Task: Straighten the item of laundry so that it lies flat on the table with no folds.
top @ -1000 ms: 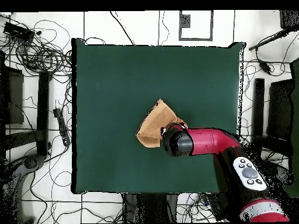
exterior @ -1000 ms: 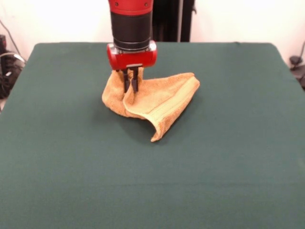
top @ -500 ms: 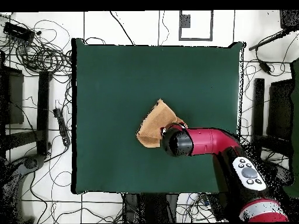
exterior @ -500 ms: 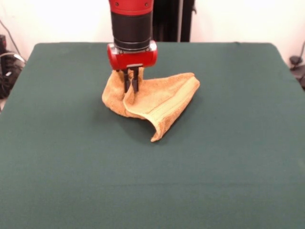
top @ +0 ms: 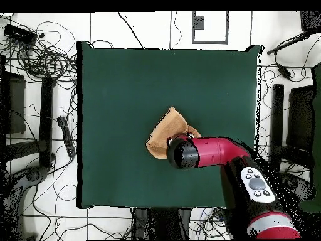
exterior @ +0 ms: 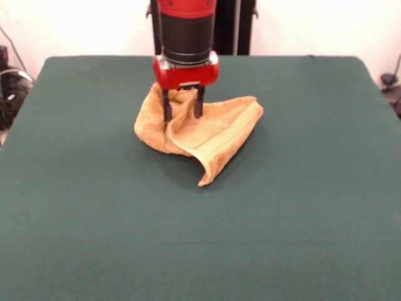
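My claw (exterior: 182, 111) hangs over the towel (exterior: 207, 135) w/ both black fingers (exterior: 167, 110) spread apart — open, nothing pinched btwn them, tips down at the cloth's upper folds. Towel sits approx. mid-table (exterior: 75, 207), a bit toward the far side in the front view, crumpled into a rough triangular heap. Golden-orange terry, bunched high on the left under my fingers, w/ one paler ribbed band (exterior: 216, 143) running diagonally along the folded edge and a pointed corner (exterior: 203, 182) sticking out toward the near side. Several layers overlap — not flat. From overhead the towel (top: 164, 133) shows as a tan wedge, its lower right part hidden under my red arm (top: 210, 152); dark green table all round it.
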Controlling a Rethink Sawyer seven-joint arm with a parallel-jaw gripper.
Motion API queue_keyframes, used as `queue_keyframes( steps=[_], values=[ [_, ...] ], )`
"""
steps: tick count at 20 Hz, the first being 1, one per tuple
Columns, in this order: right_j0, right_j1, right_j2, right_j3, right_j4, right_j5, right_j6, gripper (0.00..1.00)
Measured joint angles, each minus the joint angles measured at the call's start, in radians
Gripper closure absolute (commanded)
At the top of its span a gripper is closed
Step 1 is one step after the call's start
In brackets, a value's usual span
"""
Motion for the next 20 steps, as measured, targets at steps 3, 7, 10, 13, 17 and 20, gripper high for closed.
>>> queue_keyframes(
  steps=[3,7,10,13,17,20],
  values=[
    [0.036,-0.020,-0.019,0.028,0.007,0.000,0.000,0.00],
    [0.057,-0.037,-0.029,0.059,0.012,0.000,0.000,0.00],
    [0.072,-0.052,-0.038,0.094,0.020,-0.004,0.000,0.00],
    [0.080,-0.061,-0.047,0.122,0.025,-0.006,0.000,0.00],
    [0.081,-0.061,-0.055,0.144,0.030,-0.006,0.000,0.00],
    [0.081,-0.061,-0.056,0.150,0.030,-0.006,0.000,0.00]
  ],
)
